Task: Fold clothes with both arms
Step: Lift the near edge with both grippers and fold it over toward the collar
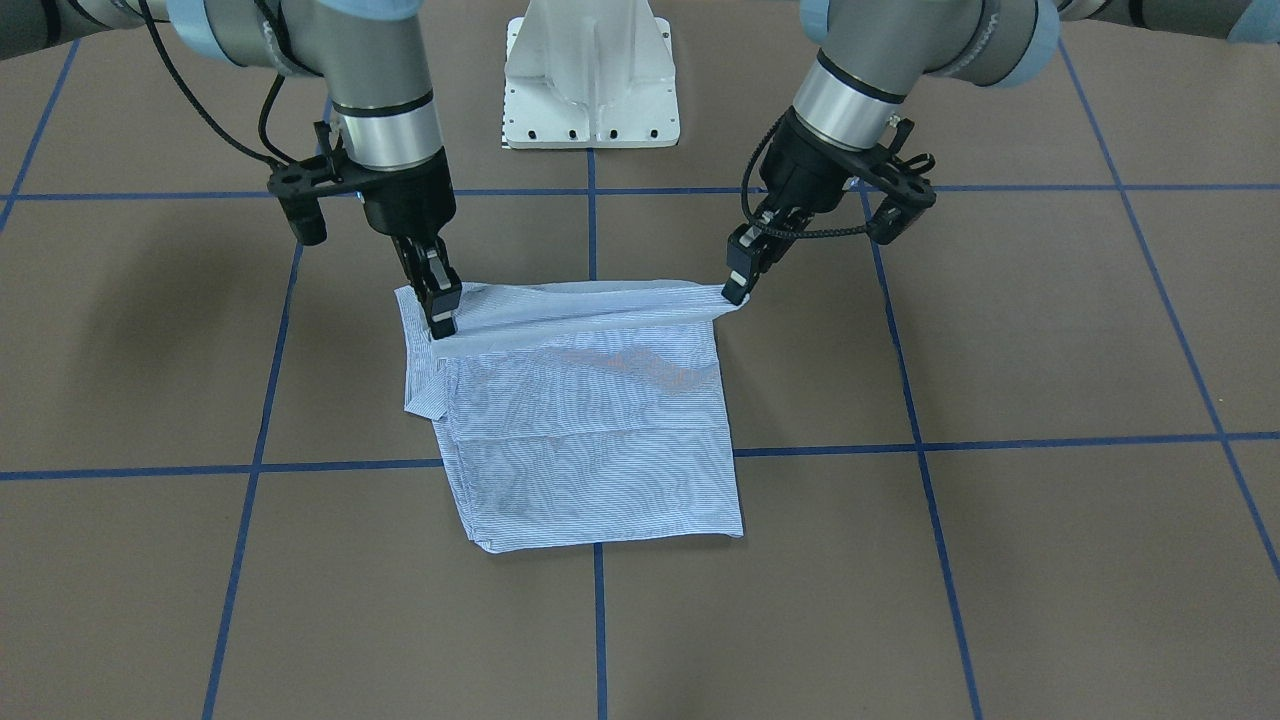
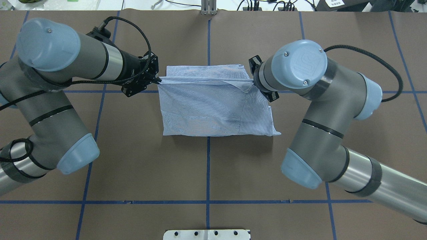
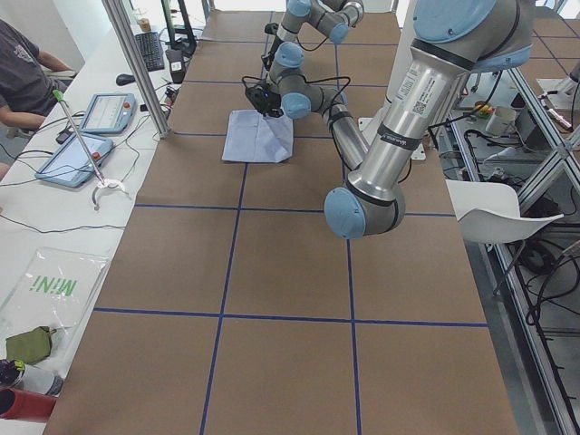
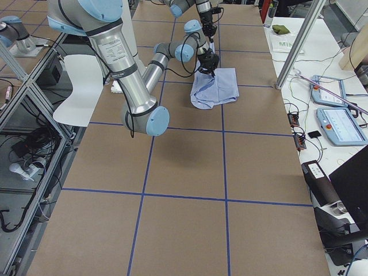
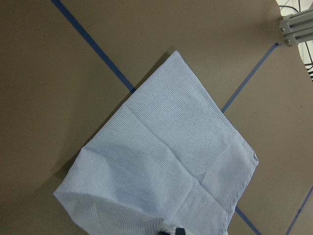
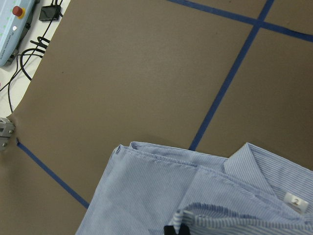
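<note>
1 striped shirt point(image 1: 590, 430) with 1 white neck label point(image 6: 295, 200). 2 robot arms, the left arm point(image 2: 46, 110) and the right arm point(image 2: 320, 103), carry 2 black grippers, the left gripper point(image 1: 738, 288) and the right gripper point(image 1: 441, 322). Also in view are 1 person point(image 3: 23, 68) and 2 control tablets point(image 3: 107, 112).

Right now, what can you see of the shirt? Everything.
The shirt is thin cloth of fine light blue and white stripes, folded into a rough rectangle on the brown table. Most lies flat; one edge is raised over the half away from the robot, taut between the left hand and the right hand, each pinching a corner. The collar and white neck label show by the right hand.
</note>
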`<state>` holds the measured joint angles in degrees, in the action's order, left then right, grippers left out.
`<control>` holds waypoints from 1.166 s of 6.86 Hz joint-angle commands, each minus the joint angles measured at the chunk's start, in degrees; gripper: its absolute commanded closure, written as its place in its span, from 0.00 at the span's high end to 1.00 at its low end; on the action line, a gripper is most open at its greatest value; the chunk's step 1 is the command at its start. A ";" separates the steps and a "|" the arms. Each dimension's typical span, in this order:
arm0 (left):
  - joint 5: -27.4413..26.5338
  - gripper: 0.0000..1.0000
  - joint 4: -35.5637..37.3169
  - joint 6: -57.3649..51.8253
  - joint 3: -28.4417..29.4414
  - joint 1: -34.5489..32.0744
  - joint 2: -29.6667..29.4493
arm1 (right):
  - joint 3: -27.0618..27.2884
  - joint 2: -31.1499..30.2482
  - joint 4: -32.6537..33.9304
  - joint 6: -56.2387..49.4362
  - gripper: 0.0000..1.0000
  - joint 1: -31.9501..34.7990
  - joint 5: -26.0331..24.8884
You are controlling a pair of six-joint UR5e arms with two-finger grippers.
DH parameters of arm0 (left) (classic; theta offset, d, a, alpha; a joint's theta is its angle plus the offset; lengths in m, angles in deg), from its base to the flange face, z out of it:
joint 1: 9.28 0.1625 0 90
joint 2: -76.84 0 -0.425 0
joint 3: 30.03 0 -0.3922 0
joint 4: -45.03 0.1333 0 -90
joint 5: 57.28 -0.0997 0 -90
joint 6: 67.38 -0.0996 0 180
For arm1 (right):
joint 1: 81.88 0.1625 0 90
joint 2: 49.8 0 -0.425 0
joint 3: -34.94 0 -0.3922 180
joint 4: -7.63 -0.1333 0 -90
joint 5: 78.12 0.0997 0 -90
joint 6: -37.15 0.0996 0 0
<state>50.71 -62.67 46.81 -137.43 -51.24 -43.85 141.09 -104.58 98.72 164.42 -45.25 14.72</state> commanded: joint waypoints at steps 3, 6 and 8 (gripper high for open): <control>-0.15 0.00 -12.16 -2.31 19.54 -2.08 -5.60 | -17.78 8.01 -7.58 -5.43 0.00 3.62 3.74; -2.07 0.65 -23.31 -7.38 34.65 -2.69 -8.84 | -36.20 11.96 -22.64 -10.87 0.23 5.02 4.62; -4.63 0.86 -26.49 -12.47 38.83 -4.61 -10.09 | -43.82 16.28 -24.99 -22.42 1.00 7.31 5.69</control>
<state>47.02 -87.10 37.57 -100.99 -54.59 -53.32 101.03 -90.06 75.79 149.25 -39.12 20.04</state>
